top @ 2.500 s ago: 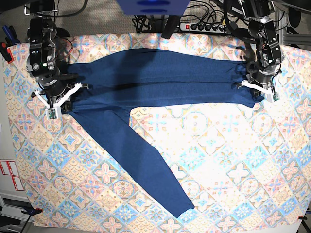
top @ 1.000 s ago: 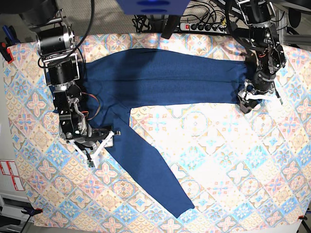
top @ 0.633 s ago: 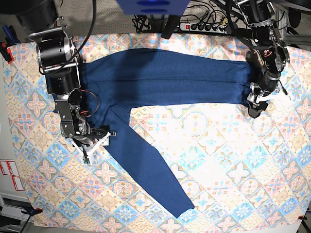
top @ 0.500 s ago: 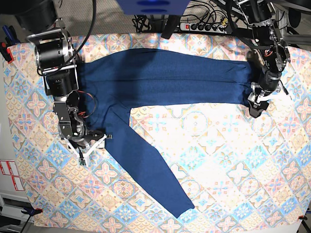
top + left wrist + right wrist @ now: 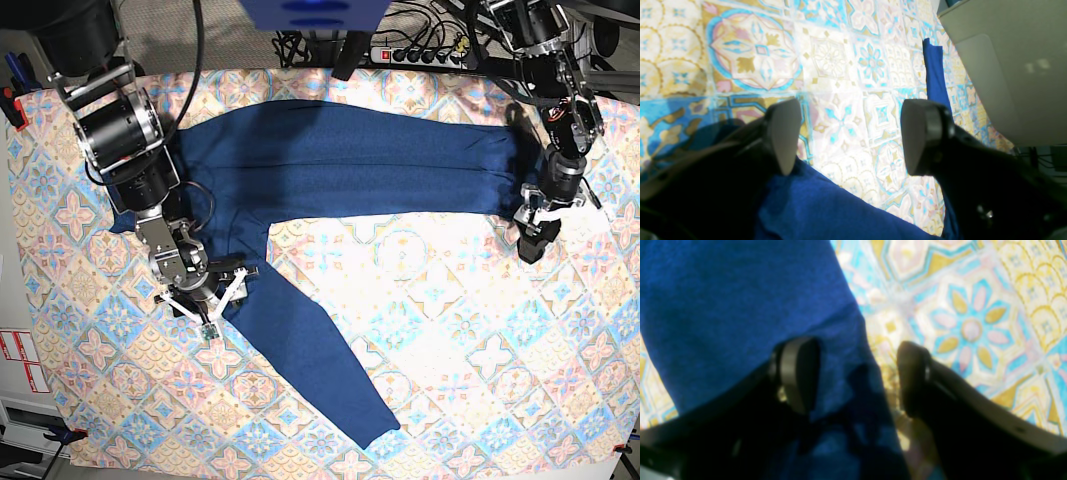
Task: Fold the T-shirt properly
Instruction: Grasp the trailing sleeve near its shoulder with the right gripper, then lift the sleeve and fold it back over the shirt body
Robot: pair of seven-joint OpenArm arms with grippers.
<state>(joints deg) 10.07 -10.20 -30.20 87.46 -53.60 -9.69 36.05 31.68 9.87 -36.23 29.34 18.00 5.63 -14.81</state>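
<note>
The dark navy T-shirt [image 5: 330,160] lies as a long band across the far side of the table, and one sleeve [image 5: 300,340] runs diagonally toward the near edge. My right gripper [image 5: 210,305] is open at the upper left edge of that sleeve. In the right wrist view its left finger [image 5: 800,370] is over the blue fabric [image 5: 723,306] and the sleeve's edge passes between the jaws of the gripper [image 5: 857,373]. My left gripper [image 5: 535,238] is open above the table near the shirt's right end. In its wrist view that gripper [image 5: 846,136] frames bare tablecloth, with fabric [image 5: 813,210] beneath.
A pastel patterned tablecloth [image 5: 450,330] covers the whole table. A power strip [image 5: 420,55] and cables lie behind the far edge. Red and white labels [image 5: 20,360] sit off the table's left side. A grey housing [image 5: 1007,66] fills the left wrist view's upper right.
My right gripper has shifted right onto the sleeve's edge. My left gripper has let go of the shirt's right end and risen above the tablecloth. The shirt lies as before.
</note>
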